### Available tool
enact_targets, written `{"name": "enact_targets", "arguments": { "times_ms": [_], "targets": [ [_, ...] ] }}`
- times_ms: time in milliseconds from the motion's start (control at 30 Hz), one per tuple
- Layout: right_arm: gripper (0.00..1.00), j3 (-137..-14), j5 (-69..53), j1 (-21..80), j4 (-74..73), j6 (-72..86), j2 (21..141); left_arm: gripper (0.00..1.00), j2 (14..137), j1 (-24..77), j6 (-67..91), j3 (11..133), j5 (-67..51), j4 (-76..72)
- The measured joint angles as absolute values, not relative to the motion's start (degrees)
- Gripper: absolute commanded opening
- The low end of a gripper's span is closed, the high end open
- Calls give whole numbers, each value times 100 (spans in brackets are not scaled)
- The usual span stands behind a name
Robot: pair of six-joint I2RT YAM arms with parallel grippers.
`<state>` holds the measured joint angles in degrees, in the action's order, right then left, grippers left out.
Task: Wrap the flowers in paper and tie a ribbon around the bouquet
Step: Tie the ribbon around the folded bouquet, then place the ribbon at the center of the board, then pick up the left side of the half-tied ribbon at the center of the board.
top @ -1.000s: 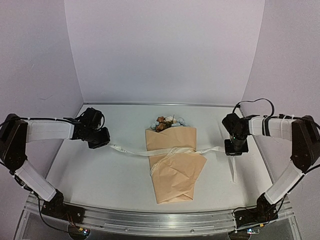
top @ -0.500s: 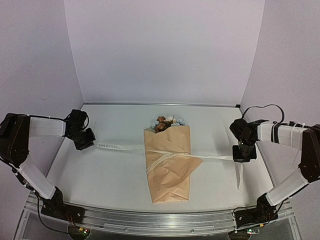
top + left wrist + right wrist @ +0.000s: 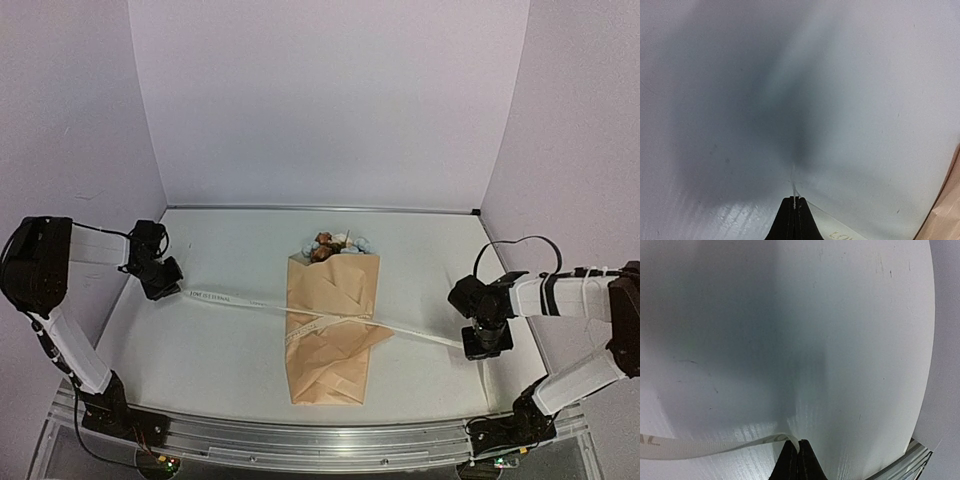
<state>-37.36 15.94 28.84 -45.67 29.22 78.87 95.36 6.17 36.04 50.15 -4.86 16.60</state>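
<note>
Top external view: the bouquet (image 3: 328, 330) lies at the centre of the surface (image 3: 230, 360), with the ribbon (image 3: 230, 299) taut across its waist. The left fingers (image 3: 176, 291) and right fingers (image 3: 478, 347) each clamp a ribbon end. Uneven tension could drag the bouquet sideways or pull the ribbon free.

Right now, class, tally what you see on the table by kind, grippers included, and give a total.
paper-wrapped bouquet: 1
ribbon: 1
grippers: 2, the left gripper and the right gripper, each shut on the ribbon
total: 4
</note>
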Motion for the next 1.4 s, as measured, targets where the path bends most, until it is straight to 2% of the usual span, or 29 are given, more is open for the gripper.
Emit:
{"name": "enact_targets", "arguments": {
  "times_ms": [400,500,533,633,767,900,1100,1400],
  "targets": [
    [1,-4467,1490,2435,-4454,2658,8366,0,9916,93,3560,5653,-575,1701],
    [15,-4542,1204,2434,-4454,2502,8394,4,9905,78,3640,5496,-778,1467],
    [18,-4545,1118,2434,-4458,2447,8394,8,9883,82,3679,5353,-836,1361],
    [33,-4545,858,2436,-4469,2245,8394,33,9733,109,3777,4892,-890,1299],
    [49,-4545,653,2436,-4465,1985,8261,56,9198,139,3855,4519,-740,1300],
    [60,-4526,498,2436,-4351,1777,7850,66,8610,191,3698,4442,-535,1409],
    [68,-4530,37,2475,-3896,1283,7613,64,7990,1355,2723,4783,-294,1363],
    [70,-4540,-913,2742,-2627,98,7849,59,8852,3663,-404,5502,-598,875]
  ]
}}
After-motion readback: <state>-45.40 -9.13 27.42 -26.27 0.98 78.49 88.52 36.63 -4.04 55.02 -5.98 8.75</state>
